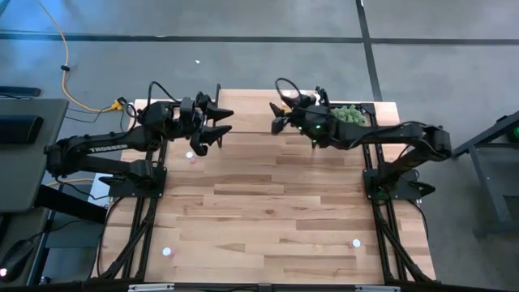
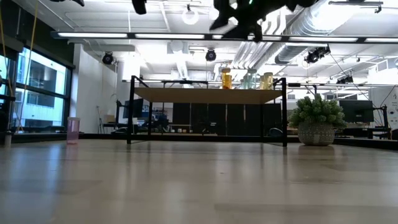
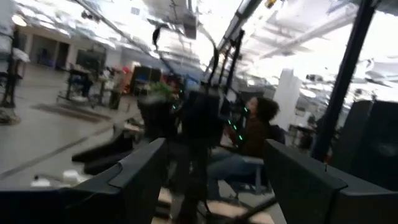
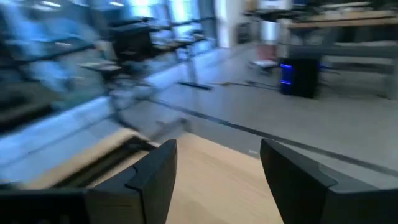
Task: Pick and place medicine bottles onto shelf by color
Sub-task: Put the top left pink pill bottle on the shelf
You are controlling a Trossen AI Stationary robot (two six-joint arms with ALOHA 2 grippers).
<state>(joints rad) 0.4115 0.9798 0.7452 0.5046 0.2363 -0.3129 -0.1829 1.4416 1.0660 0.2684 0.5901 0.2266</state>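
Bare wooden surface in front. Shelf along far edge, bottles already on top. Left end effector and right end effector raised near far edge, both partly open and empty, probably between picks. Pink bottle toward far left corner.

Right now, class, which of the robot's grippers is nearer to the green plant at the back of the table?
The right gripper. It hangs just beside the plant, toward the table's middle. The left gripper is farther off, over the table's left half.
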